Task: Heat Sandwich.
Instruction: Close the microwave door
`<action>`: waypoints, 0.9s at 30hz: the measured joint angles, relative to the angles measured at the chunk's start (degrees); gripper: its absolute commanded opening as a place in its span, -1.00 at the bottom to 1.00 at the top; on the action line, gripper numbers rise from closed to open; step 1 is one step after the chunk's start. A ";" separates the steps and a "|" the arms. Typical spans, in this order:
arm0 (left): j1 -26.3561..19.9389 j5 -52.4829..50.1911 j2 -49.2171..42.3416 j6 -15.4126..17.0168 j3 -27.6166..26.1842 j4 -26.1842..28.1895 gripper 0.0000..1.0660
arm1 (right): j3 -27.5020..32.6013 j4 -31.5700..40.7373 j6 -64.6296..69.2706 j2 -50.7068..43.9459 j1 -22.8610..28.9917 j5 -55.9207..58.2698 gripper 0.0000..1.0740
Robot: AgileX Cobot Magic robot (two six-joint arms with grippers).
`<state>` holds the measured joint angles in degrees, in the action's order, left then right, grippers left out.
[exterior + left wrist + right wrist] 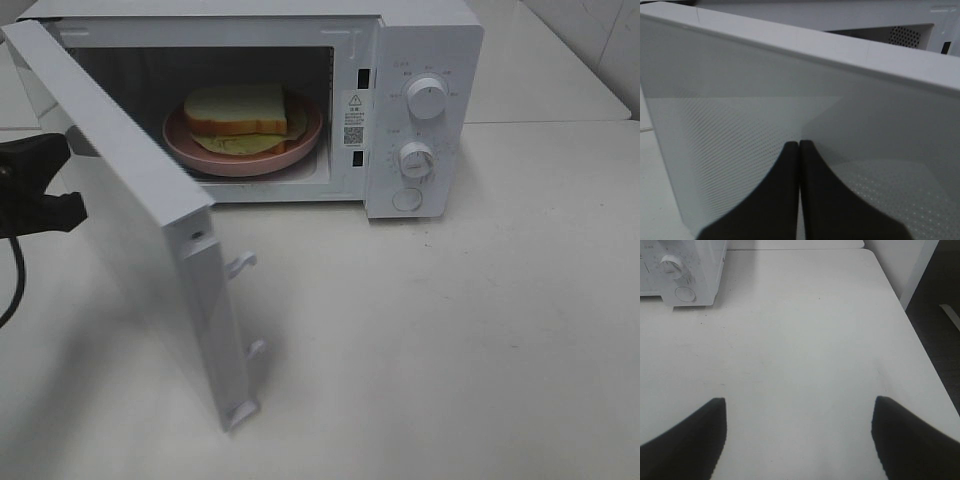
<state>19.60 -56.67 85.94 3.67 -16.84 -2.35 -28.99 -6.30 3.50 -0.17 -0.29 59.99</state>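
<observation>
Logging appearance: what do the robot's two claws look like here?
Both are matt black and unmarked. The left claw has two broad fingers curving in to narrow tips; the right claw has the same shape. A thin black cable trails below the left one.

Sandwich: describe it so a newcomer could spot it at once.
Look inside the white microwave, its door swung open. A round pink plate sits there; the sandwich on it is white bread with tan crust, the only food.
</observation>
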 measured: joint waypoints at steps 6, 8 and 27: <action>7.68 -0.23 5.56 -4.18 -6.19 9.74 -0.99 | 0.00 0.00 0.00 0.00 0.00 0.00 0.42; 8.31 -0.23 6.36 -4.35 -6.93 11.00 -0.99 | 0.00 0.00 0.00 0.00 0.00 0.00 0.42; 16.96 2.69 18.16 -5.44 -24.87 17.30 -0.99 | 0.00 0.00 0.00 0.00 0.00 0.00 0.42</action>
<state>36.55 -53.97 104.11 -1.78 -41.71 14.95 -28.99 -6.30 3.50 -0.17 -0.29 59.99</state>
